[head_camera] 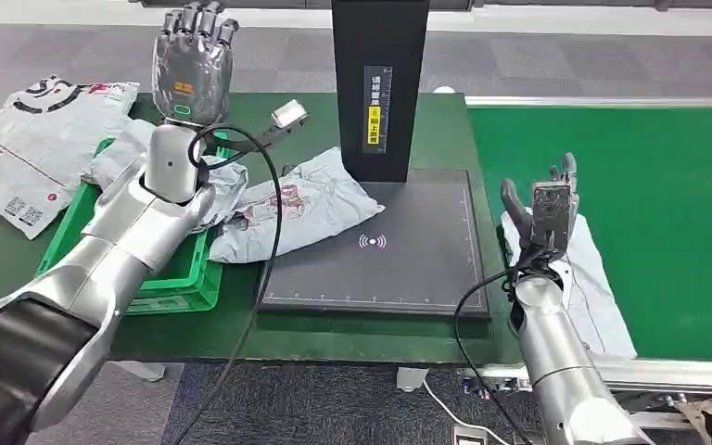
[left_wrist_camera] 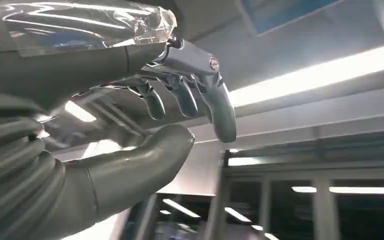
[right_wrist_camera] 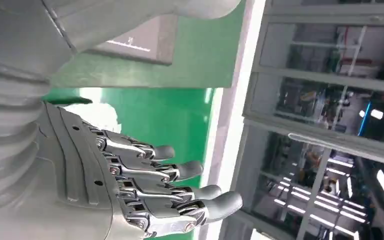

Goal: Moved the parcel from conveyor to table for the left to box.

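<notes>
A white parcel [head_camera: 596,278] lies at the near left edge of the green conveyor belt [head_camera: 640,167]. My right hand [head_camera: 543,209] hovers just above its far end with fingers apart and pointing up, holding nothing; the right wrist view shows the same hand [right_wrist_camera: 145,185] with its fingers stretched out and empty. A grey crumpled parcel [head_camera: 301,206] rests on the table, overlapping the left edge of the black scan pad [head_camera: 399,255]. My left hand [head_camera: 195,57] is raised high above the green crate [head_camera: 181,278], fingers spread and empty, as the hand [left_wrist_camera: 180,100] also appears in the left wrist view.
A black post [head_camera: 380,83] with a yellow label stands at the back of the pad. Grey parcels [head_camera: 120,153] lie in the far part of the crate, and more printed bags [head_camera: 42,139] lie at the far left. A black cable [head_camera: 273,213] loops across the grey parcel.
</notes>
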Controlling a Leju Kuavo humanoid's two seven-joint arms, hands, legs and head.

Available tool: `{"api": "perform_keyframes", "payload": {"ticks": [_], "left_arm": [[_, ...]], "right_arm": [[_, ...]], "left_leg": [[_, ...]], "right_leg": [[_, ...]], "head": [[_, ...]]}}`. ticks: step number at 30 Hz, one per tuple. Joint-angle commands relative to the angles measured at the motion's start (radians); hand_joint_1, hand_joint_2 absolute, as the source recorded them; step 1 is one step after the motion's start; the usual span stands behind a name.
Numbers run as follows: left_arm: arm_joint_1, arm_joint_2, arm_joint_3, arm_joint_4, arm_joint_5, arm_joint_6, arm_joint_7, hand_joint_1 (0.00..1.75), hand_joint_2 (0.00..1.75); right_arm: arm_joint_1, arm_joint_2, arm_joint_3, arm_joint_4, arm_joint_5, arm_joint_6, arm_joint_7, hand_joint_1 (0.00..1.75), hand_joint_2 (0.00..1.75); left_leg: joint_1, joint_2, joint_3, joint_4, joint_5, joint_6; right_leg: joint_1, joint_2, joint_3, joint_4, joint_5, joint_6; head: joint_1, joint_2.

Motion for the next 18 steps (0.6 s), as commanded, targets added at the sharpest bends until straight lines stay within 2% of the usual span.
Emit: {"api": "perform_keyframes", "payload": {"ticks": [1, 2, 4, 5, 7, 8, 9, 10, 11, 13, 18], "left_arm": [[-0.131, 0.095, 0.043, 0.257, 0.007, -0.001, 0.038, 1.75, 1.75], [-0.125, 0.116, 0.043, 0.240, -0.022, -0.001, 0.048, 1.75, 1.75], [-0.156, 0.148, 0.031, 0.330, -0.032, -0.011, 0.073, 1.75, 1.75], [-0.181, 0.175, 0.008, 0.382, -0.031, -0.086, 0.114, 1.75, 1.75], [-0.165, 0.189, 0.070, 0.381, 0.020, -0.114, 0.067, 1.75, 1.75], [-0.139, 0.177, 0.138, 0.381, 0.087, -0.136, 0.021, 1.75, 1.75], [-0.124, 0.171, 0.154, 0.376, 0.101, -0.121, 0.006, 0.00, 1.75], [-0.073, 0.113, 0.292, 0.362, 0.267, -0.133, -0.169, 0.00, 1.75], [-0.050, 0.079, 0.334, 0.356, 0.322, -0.138, -0.221, 0.00, 1.75], [-0.033, 0.052, 0.327, 0.355, 0.310, -0.115, -0.195, 0.00, 1.75], [-0.047, 0.057, 0.328, 0.358, 0.308, -0.128, -0.196, 0.00, 1.75]], "right_arm": [[0.080, -0.072, -0.010, -0.083, -0.017, 0.011, 0.035, 0.00, 1.75], [0.073, -0.076, -0.009, -0.081, -0.018, 0.017, 0.040, 0.00, 1.75], [0.061, -0.082, -0.002, -0.071, -0.021, 0.031, 0.053, 0.00, 1.75], [0.063, -0.086, 0.004, -0.068, -0.020, 0.035, 0.058, 0.00, 1.75], [0.089, -0.094, 0.004, -0.088, -0.024, 0.034, 0.054, 0.00, 1.75], [0.124, -0.103, 0.001, -0.119, -0.029, 0.036, 0.050, 0.00, 1.75], [0.135, -0.106, -0.001, -0.128, -0.031, 0.037, 0.049, 0.00, 1.75], [0.150, -0.111, -0.006, -0.144, -0.037, 0.038, 0.051, 0.00, 1.75], [0.150, -0.113, -0.009, -0.146, -0.038, 0.037, 0.051, 0.00, 1.75], [0.146, -0.114, -0.010, -0.147, -0.039, 0.039, 0.051, 0.00, 1.75], [0.140, -0.112, -0.011, -0.143, -0.038, 0.039, 0.055, 0.00, 1.75]], "left_leg": [[0.001, 0.000, 0.002, -0.001, -0.001, 0.000], [0.000, 0.001, 0.002, -0.001, -0.001, 0.000], [0.001, 0.003, 0.003, -0.001, -0.001, -0.001], [0.000, 0.004, 0.002, 0.000, -0.002, -0.001], [0.000, 0.005, 0.002, 0.000, -0.002, -0.001], [0.001, 0.004, 0.003, -0.001, -0.002, 0.000], [0.001, 0.005, 0.004, -0.002, -0.001, -0.001], [0.000, 0.004, 0.004, -0.002, -0.001, -0.001], [0.000, 0.003, 0.005, -0.003, -0.001, -0.002], [0.000, -0.002, 0.005, -0.004, 0.000, -0.001], [0.001, -0.003, 0.001, 0.000, -0.001, -0.001]], "right_leg": [[0.001, 0.002, 0.002, -0.001, 0.000, -0.001], [0.000, 0.003, 0.001, 0.000, 0.000, 0.000], [0.001, 0.005, 0.002, -0.001, 0.000, -0.001], [0.001, 0.006, 0.000, 0.000, 0.000, -0.001], [0.001, 0.008, 0.000, 0.001, 0.000, -0.001], [0.002, 0.007, 0.002, -0.001, 0.000, 0.000], [0.002, 0.008, 0.002, -0.001, 0.000, -0.001], [0.001, 0.006, 0.001, -0.001, 0.000, -0.001], [0.001, 0.005, 0.002, -0.001, -0.001, 0.000], [0.001, 0.000, 0.004, -0.002, -0.001, 0.000], [0.001, -0.001, 0.002, 0.000, -0.001, 0.000]], "head": [[0.000, 0.000], [0.000, 0.000], [0.000, 0.000], [0.000, 0.000], [0.000, 0.000], [0.000, 0.000], [0.000, 0.000], [0.000, 0.000], [0.000, 0.000], [0.000, 0.000], [0.000, 0.000]]}}
